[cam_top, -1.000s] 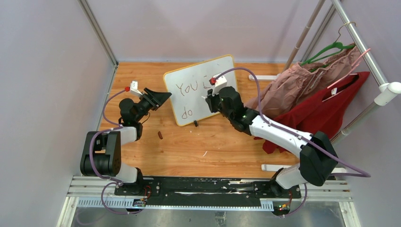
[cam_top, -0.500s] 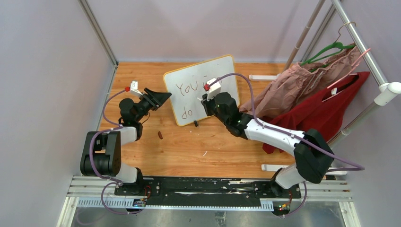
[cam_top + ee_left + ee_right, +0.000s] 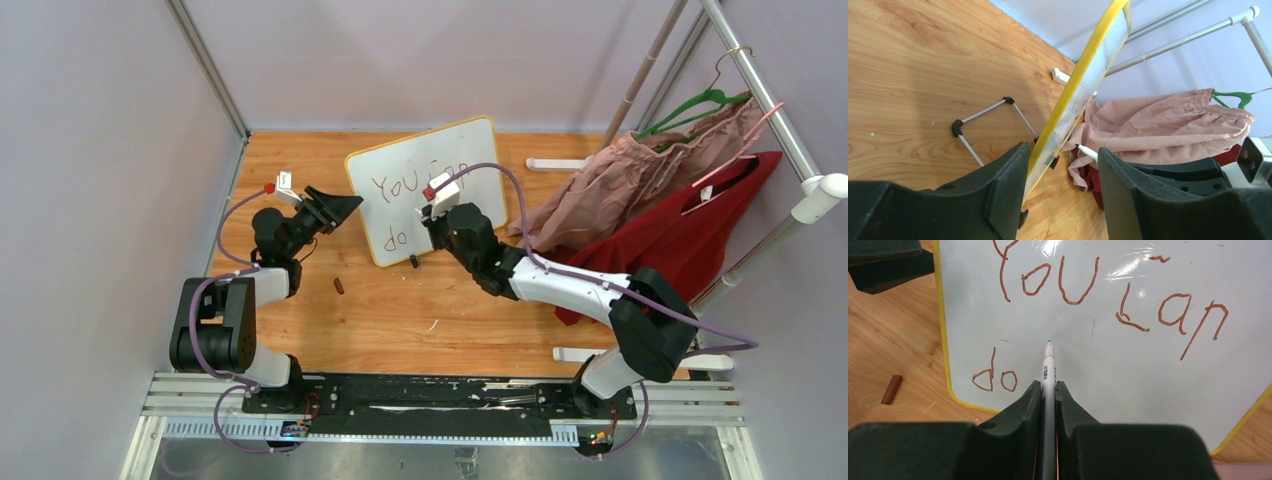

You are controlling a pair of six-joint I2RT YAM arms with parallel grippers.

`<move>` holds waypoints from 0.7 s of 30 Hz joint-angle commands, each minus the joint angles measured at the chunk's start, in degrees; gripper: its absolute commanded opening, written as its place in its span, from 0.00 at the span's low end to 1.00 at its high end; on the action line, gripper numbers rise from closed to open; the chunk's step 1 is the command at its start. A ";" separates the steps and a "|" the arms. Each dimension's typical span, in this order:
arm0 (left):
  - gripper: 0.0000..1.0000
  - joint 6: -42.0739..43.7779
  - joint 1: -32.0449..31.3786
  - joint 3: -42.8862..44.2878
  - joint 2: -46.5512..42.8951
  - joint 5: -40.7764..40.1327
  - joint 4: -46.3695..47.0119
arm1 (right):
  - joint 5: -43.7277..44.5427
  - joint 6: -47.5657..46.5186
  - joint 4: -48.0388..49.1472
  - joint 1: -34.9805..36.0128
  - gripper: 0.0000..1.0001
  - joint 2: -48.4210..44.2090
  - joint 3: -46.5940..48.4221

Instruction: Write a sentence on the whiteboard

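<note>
Looking out between two black fingers (image 3: 1008, 190) of the left gripper (image 3: 1062, 156), spread wide. Between them, edge-on: whiteboard (image 3: 1080, 82), yellow frame, top tilted toward picture right. Just beside the left finger, apart from the right one. Small black foot (image 3: 1052, 161) on its lower edge. Left of it on the wooden tabletop (image 3: 908, 70): wire stand (image 3: 956, 128), silver rods, black corners. Right of the board: white marker (image 3: 1087, 151), tip pointing at its face, contact unclear. Behind: pink garment (image 3: 1158, 125), green hanger (image 3: 1230, 96), bit of red cloth (image 3: 1090, 182), metal rack rails (image 3: 1178, 44). Low at right, black right arm (image 3: 1178, 175).
</note>
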 commanded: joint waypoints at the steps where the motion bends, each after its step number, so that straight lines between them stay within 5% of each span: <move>1: 0.58 0.70 -0.29 -0.40 -0.57 0.06 0.70 | 1.30 1.44 0.93 0.61 0.00 0.83 0.25; 21: 0.58 0.55 -0.30 -0.48 -0.28 0.04 0.96 | -0.73 2.77 -0.95 1.03 0.00 1.91 -0.83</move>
